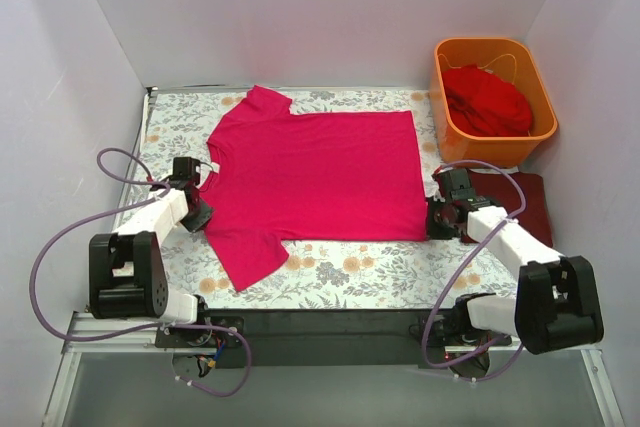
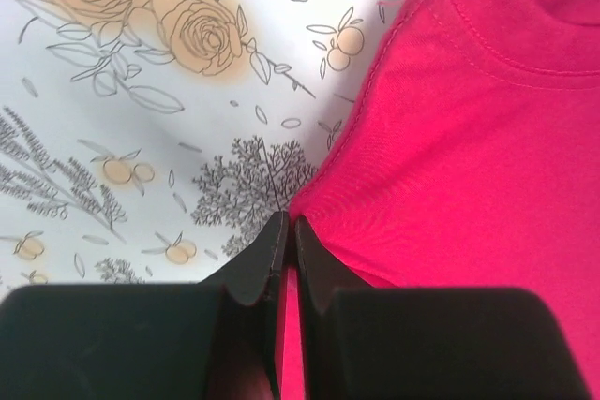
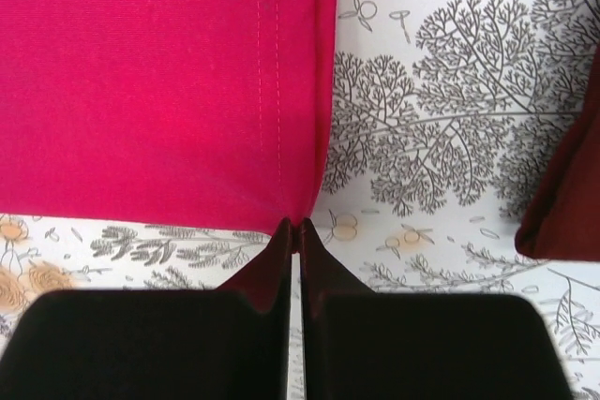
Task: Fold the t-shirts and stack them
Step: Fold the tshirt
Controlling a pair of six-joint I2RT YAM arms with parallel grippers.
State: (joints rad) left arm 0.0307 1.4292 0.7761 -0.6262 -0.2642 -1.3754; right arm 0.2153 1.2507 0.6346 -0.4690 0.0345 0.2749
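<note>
the magenta t-shirt (image 1: 320, 172) lies spread flat, collar to the left and hem to the right, both sleeves open, on the grey floral cloth (image 1: 360, 272). laid out smooth like this it is ready for a first fold, which by my reading has not yet begun.

the left claw (image 2: 287, 231) is clenched on the shirt's edge beside the collar, with a sliver of pink fabric showing between its closed fingers. the right claw (image 3: 293, 229) is pressed shut right at the near corner of the hem. it looks to be pinching that corner, though the fabric inside the grip is hard to make out. holding one end each along the same long side makes sense: lifted together, the two ends would carry that side over as one straight line rather than a sagging one.

the maroon t-shirt (image 1: 530, 207) rests just to the right of the spread one, partly under the right arm, likely where the stack is meant to grow. the scarlet t-shirt (image 1: 490, 97) sits crumpled in the orange tub (image 1: 490, 150) at the far right corner, out of the folding area until its turn.
</note>
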